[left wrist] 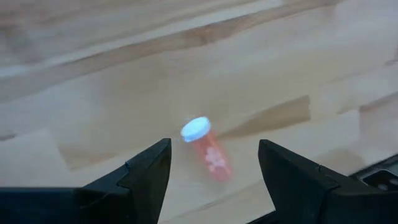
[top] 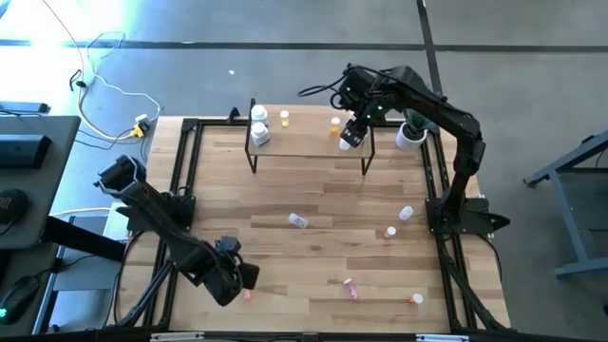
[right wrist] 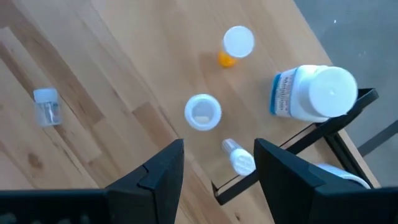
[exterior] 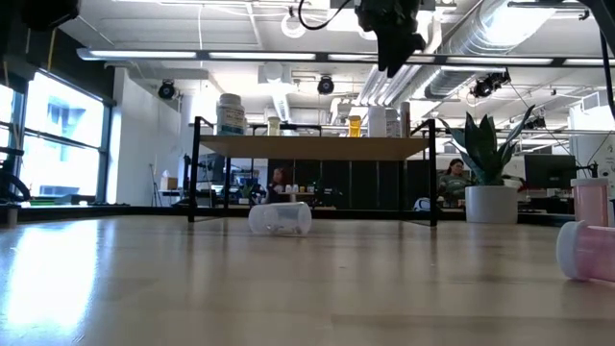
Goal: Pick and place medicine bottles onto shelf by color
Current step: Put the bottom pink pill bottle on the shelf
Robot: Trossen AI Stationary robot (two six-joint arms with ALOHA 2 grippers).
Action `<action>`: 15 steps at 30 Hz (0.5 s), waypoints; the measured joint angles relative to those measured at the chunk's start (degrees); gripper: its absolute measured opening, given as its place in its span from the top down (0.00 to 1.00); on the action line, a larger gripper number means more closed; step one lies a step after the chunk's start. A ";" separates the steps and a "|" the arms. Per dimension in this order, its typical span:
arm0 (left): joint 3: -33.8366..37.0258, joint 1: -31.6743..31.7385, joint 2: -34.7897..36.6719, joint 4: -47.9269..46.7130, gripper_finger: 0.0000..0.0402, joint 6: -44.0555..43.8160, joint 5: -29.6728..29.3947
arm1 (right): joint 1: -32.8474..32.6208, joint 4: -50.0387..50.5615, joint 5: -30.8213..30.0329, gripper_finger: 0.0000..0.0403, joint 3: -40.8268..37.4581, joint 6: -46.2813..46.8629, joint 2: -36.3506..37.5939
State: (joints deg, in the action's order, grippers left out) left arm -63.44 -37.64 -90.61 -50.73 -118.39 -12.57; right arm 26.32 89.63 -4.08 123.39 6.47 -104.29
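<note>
The light-wood shelf [top: 309, 142] stands at the table's far side. It carries two larger white bottles [top: 259, 125] at its left end and one small orange bottle and small white ones toward its right. My right gripper [top: 351, 136] hangs open and empty above the shelf's right end; it also shows in the low view [exterior: 394, 48]. My left gripper [top: 237, 277] is open near the table's front edge. Its fingers are still well above a small pinkish-orange, white-capped bottle [left wrist: 208, 149], which lies on its side on the table, untouched.
Loose bottles lie on the table: a clear one [top: 298, 220] in the middle, two small ones [top: 389, 231] at the right, a pink one [top: 351, 288] and an orange one [top: 417, 298] near the front. A white plant pot [top: 410, 136] stands right of the shelf.
</note>
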 joint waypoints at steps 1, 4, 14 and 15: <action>0.00 -0.20 -0.58 0.65 0.43 -0.46 0.14 | -0.30 0.15 0.00 0.54 0.00 -0.04 0.00; 0.00 -0.81 -2.14 2.04 0.43 -1.63 0.32 | -1.21 0.18 0.00 0.54 0.00 -0.05 0.00; -0.02 -1.16 -7.35 7.58 0.43 -4.54 1.33 | -2.82 0.13 -0.02 0.54 -0.02 -0.47 -0.02; -0.01 -1.14 -7.78 7.69 0.43 -4.69 1.60 | -2.81 0.14 -0.02 0.54 -0.02 -0.47 -0.02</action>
State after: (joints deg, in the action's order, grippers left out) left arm -63.45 -38.79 -98.39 -43.03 -123.07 -10.97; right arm 23.51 89.78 -4.10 123.37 6.00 -104.31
